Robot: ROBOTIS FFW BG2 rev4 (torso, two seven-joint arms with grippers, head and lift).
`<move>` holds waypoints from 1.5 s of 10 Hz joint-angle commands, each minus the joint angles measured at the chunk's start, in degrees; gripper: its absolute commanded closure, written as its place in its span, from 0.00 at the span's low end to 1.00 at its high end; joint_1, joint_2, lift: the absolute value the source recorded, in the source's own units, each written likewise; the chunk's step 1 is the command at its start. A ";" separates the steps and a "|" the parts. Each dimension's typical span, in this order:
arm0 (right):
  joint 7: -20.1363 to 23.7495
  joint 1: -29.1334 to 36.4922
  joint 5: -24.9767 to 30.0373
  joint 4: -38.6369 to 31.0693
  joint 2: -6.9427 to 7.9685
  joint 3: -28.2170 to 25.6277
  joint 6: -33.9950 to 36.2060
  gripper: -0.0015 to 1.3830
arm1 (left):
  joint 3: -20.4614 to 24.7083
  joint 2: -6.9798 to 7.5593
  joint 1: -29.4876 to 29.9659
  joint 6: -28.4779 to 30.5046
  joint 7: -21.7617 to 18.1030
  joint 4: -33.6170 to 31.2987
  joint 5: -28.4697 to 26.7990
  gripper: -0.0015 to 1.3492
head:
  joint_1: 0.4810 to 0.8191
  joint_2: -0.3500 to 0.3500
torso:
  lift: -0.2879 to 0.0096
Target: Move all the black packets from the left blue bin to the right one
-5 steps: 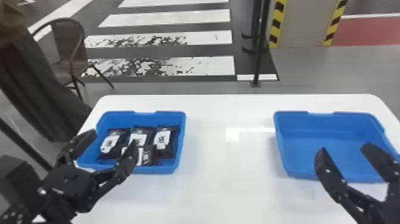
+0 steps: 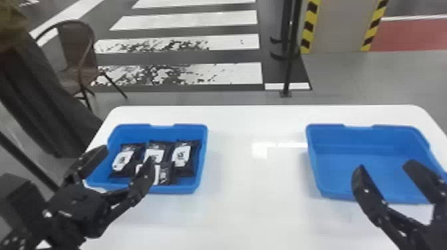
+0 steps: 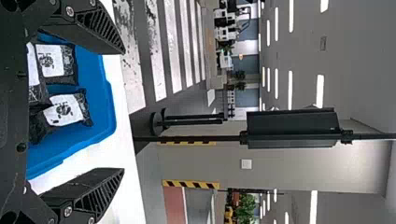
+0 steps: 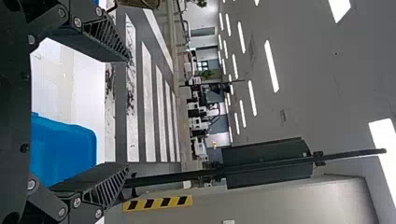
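1. Head view: four black packets with white labels lie inside the left blue bin, on the white bench. The right blue bin stands well apart on the same bench.
2. Left claw: open, nothing gripped, at the near left part of the left blue bin. Right claw: open, nothing gripped, at the near side of the right blue bin.
3. Governing relation: the packets lie below the left claw's fingertips, mostly ahead and toward the robot's right. In the left wrist view, two labelled packets show at the left edge between the spread fingers. The left arm is clearly nearer.
4. Long axes: three packets run roughly away from the robot, side by side. The front packet lies crosswise, against or partly over the near end of the middle one; exact contact cannot be told.
5. Change since the earlier head frame: no clear shift found in either claw, bin or packet.
6. Assessment: transfer appears not begun. The next move probably calls for lowering the left claw onto one packet. Overlap could drag a neighbour along, and the soft wrapping may fold under grip.
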 commanded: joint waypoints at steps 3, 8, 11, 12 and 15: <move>0.06 0.00 0.00 0.05 0.00 0.00 0.05 0.17 | 0.00 0.00 0.01 0.41 0.00 0.00 0.00 0.11 | 0.63 0.66 | 0.50; -0.03 -0.14 0.00 0.19 0.00 0.00 0.05 0.17 | 0.46 0.27 -7.45 8.42 0.09 4.92 -2.51 0.11 | 0.63 0.68 | 0.50; 0.15 -0.70 -0.23 1.03 0.00 0.11 0.05 0.17 | -1.14 1.85 -18.27 14.75 0.17 12.66 -6.40 0.11 | 0.63 0.71 | 0.50; 0.15 -0.70 -0.23 1.03 0.00 0.23 0.05 0.17 | -1.71 1.94 -21.37 18.13 0.79 15.47 -6.63 0.11 | 0.63 0.71 | 0.50; 0.15 -1.12 -0.23 1.31 0.00 0.23 0.05 0.17 | -4.00 3.08 -29.81 28.95 0.79 22.78 -7.54 0.10 | 0.63 0.70 | 0.50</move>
